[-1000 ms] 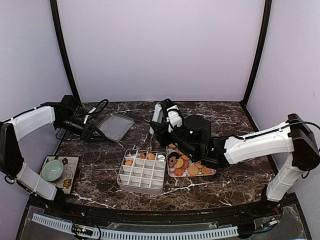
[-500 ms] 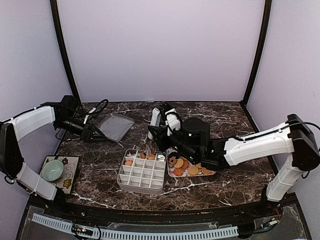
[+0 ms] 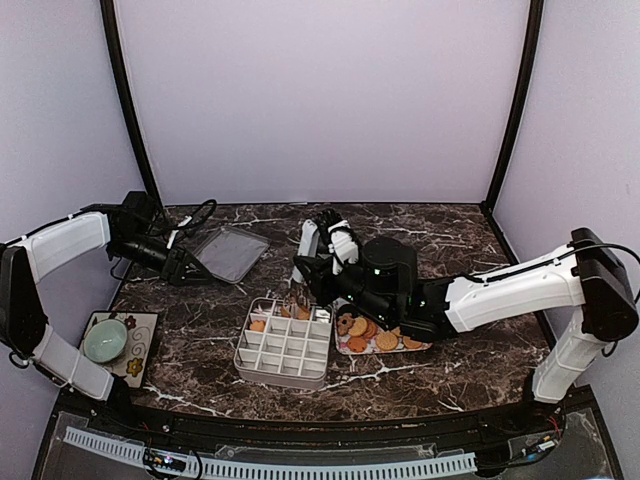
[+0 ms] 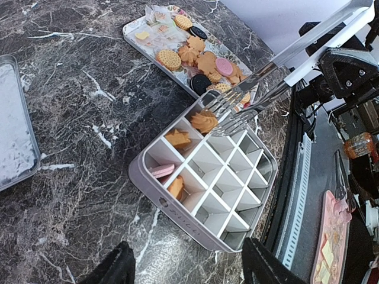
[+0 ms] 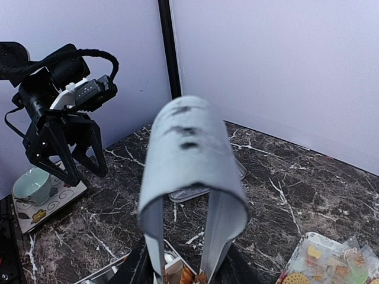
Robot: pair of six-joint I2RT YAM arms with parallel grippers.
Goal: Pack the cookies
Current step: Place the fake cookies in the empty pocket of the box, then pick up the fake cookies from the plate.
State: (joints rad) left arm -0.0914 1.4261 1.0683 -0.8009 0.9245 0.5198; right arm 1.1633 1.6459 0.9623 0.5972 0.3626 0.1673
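The right gripper (image 3: 326,240) clamps the metal tongs (image 4: 278,77), whose tips point down at the divided box's (image 4: 177,214) back row. Most cookies (image 4: 201,62) lie in a band slanting off the box's right side. The left gripper (image 4: 189,269) hangs open, well left of the box.

Tongs (image 4: 296,50) reach tips-down over a grey divided box (image 4: 177,216) on a marble table (image 3: 190,320), just beside a tray of cookies. Far left, a green bowl (image 3: 105,340) sits on a patterned mat (image 3: 140,355); a metal tray (image 3: 228,252) lies behind.

Lab test booth, plain lilac walls (image 3: 320,100)
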